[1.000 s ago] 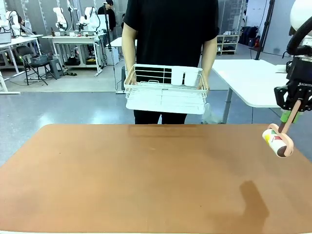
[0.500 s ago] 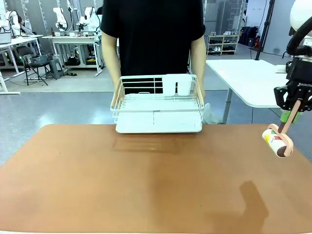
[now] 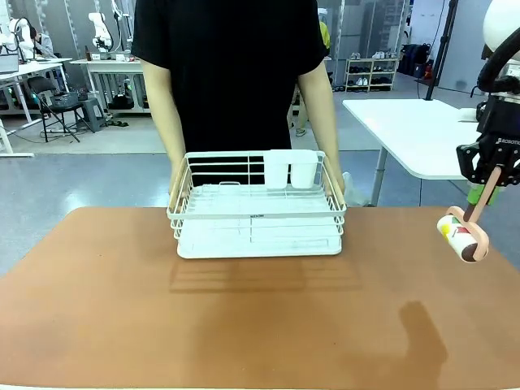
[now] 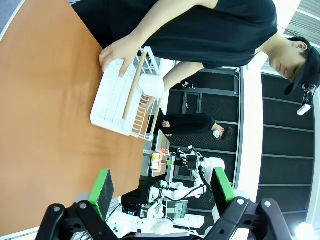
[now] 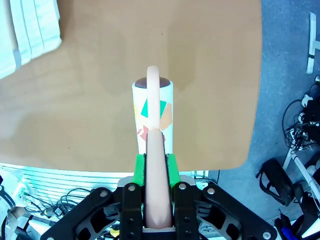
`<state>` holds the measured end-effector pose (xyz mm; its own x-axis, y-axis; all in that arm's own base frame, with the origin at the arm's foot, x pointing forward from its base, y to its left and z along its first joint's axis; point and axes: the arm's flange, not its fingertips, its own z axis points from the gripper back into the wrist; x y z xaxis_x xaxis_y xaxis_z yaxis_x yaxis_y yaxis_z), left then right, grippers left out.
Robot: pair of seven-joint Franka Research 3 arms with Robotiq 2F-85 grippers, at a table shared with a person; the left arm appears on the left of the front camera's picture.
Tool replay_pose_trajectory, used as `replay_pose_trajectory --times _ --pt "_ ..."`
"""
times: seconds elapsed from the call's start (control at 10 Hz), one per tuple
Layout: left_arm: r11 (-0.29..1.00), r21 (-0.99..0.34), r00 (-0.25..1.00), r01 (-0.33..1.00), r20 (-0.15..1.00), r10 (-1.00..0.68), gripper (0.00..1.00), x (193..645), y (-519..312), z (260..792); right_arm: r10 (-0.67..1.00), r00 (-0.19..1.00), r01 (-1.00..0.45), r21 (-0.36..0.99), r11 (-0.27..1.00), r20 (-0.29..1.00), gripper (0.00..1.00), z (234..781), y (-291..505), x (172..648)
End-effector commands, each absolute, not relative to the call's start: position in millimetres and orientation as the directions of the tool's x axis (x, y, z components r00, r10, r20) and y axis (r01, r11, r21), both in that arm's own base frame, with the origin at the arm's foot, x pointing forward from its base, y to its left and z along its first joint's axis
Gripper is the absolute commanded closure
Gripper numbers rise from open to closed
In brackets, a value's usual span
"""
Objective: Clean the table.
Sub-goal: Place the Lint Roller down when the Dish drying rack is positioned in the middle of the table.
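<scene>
- The table (image 3: 244,325) takes up the near and middle ground in the front view; its reddish-brown top is smooth, matte and bare in front of the rack.
- The table is judged stiff, heavy and fixed in place: it is not a thing to be gripped but a surface to be rolled over, and its hard, even top should let a roller run flat without snagging.
- At the table's right edge, the right gripper (image 3: 487,188) is seen clamped shut on the pink handle of a lint roller (image 3: 463,231), whose paper-wrapped drum hangs above the top, not touching it.
- In the right wrist view the handle runs straight between the green pads (image 5: 171,167), so the hold looks firm and centred.
- In the left wrist view the left gripper (image 4: 160,195) is seen with jaws apart, nothing between them, well above the table.
- Farther off, a white wire rack (image 3: 257,213) sits on the far half of the table, both ends held by a person's hands (image 4: 119,52).
</scene>
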<state>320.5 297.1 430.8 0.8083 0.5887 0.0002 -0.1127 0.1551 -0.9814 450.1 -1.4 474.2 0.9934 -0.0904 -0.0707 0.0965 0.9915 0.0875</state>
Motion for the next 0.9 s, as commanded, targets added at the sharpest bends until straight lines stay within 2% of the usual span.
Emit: replay_pose_trajectory --times 0.0,0.8 --pt "0.151 -0.984 0.813 -0.099 0.007 0.582 0.0 316.3 298.0 430.9 -0.081 0.994 0.089 0.11 0.99 -0.074 0.79 477.7 -0.2 450.3" --pt "0.151 -0.984 0.813 -0.099 0.007 0.582 0.0 316.3 298.0 430.9 -0.081 0.994 0.089 0.11 0.99 -0.074 0.79 477.7 -0.2 450.3"
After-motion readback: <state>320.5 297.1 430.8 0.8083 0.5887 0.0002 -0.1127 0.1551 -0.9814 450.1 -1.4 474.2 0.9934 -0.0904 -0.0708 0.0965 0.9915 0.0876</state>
